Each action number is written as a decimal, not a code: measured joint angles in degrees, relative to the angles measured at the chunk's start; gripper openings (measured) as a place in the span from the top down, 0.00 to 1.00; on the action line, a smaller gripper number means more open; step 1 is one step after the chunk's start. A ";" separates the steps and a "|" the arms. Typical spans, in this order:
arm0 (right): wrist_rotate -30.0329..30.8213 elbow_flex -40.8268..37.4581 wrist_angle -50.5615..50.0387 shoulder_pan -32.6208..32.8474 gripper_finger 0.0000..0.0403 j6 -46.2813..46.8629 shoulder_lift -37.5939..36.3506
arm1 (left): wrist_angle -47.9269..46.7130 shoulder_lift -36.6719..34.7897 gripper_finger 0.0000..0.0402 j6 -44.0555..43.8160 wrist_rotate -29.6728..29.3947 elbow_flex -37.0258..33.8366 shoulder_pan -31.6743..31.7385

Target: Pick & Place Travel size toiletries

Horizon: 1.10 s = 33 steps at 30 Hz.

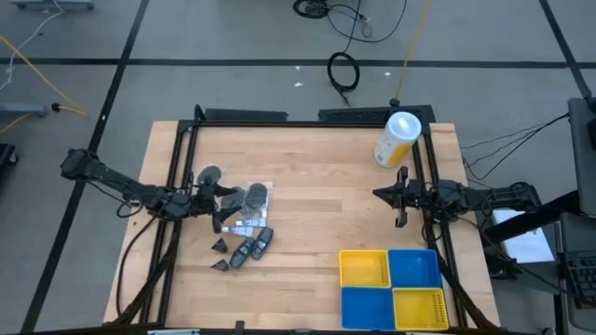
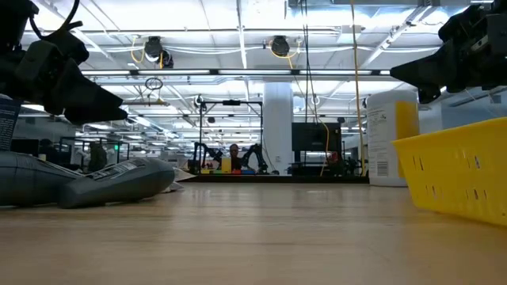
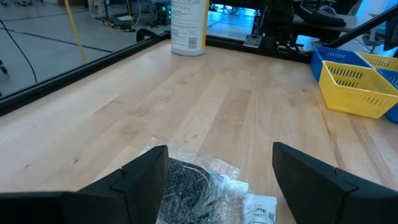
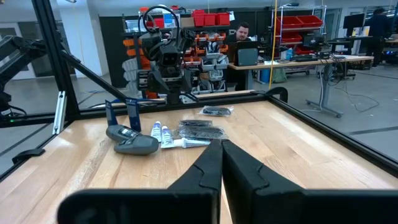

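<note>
The small grey and white travel toiletries (image 1: pixel 244 219) are piled on the left side of the wooden counter (image 1: pixel 317 214). The left gripper (image 3: pixel 219 177) is held partly open, empty, right over a clear-wrapped piece (image 3: pixel 193 183). The right gripper (image 4: pixel 221 163) is kept shut, empty, well apart. Picking seems underway; next, lowering and closing would be needed, then carrying to the yellow and blue baskets (image 1: pixel 389 287).

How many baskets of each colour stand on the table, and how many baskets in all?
Yellow baskets: 2
Blue baskets: 2
Total: 4
</note>
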 joint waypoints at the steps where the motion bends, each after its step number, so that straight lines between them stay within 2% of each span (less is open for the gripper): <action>1: 0.00 0.02 0.00 0.00 0.99 0.00 -0.02 | -0.01 -0.01 0.30 0.00 -0.02 0.00 -0.02; 5: -0.01 0.02 0.00 0.00 0.99 0.00 -0.01 | -0.01 -0.01 0.30 0.00 -0.02 0.00 0.01; 11: 0.00 0.02 0.00 0.00 0.99 0.00 -0.02 | -0.04 -0.01 0.30 0.99 -4.83 0.00 0.73; 33: 0.03 0.00 0.53 0.00 0.99 -0.02 -0.02 | 2.15 0.19 0.30 1.07 -4.37 0.00 1.12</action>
